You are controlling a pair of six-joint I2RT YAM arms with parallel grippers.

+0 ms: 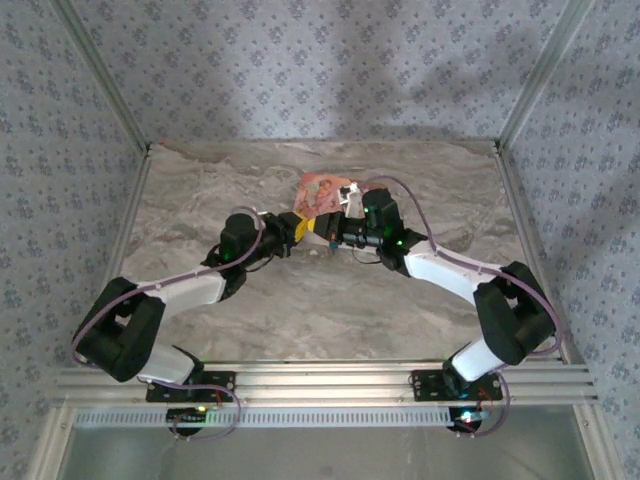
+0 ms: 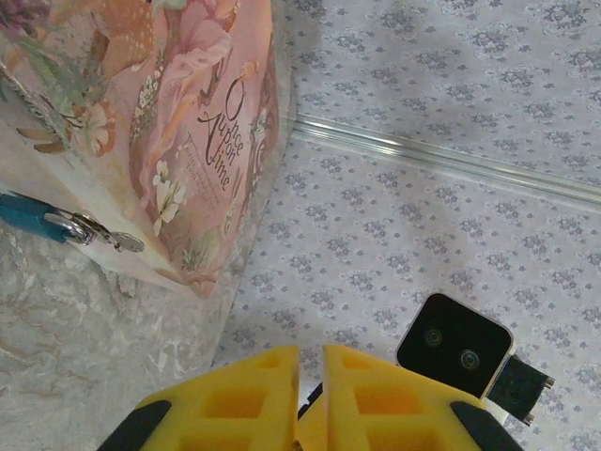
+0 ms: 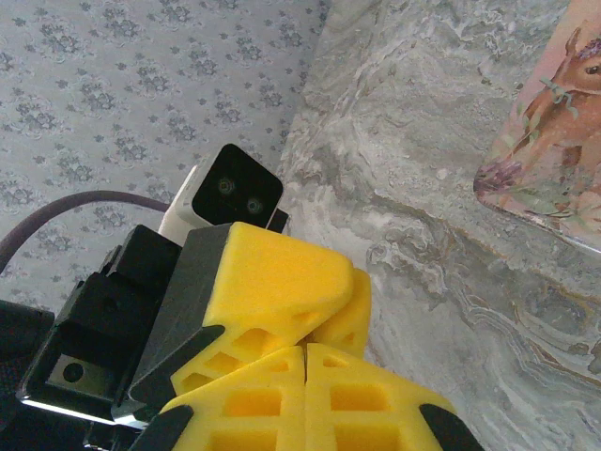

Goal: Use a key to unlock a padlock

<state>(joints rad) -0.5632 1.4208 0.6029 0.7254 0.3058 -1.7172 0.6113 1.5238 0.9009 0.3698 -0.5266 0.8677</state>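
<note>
The padlock (image 2: 33,216) sits at the left border of the left wrist view. Its blue body is cut off by the border, and its metal shackle points right, across the pale lower side of the pink box (image 2: 188,122). The padlock is on the box.

The left gripper (image 2: 312,352) is low in that view, its yellow fingers drawn in to a narrow slit. I cannot tell whether anything is pinched in the slit. Just to its right is the right arm's wrist camera (image 2: 455,346).

In the right wrist view the right gripper (image 3: 305,349) has its fingers pressed together along a thin seam, with nothing seen between them. The left gripper's yellow fingers lie just beyond, touching or nearly so.

From above, the two grippers meet tip to tip just in front of the box (image 1: 325,193), which lies near the far edge of the marbled table (image 1: 300,310). Patterned walls (image 1: 320,70) close off the back and both sides. Bare tabletop stretches to the left, to the right and toward the arm bases.
</note>
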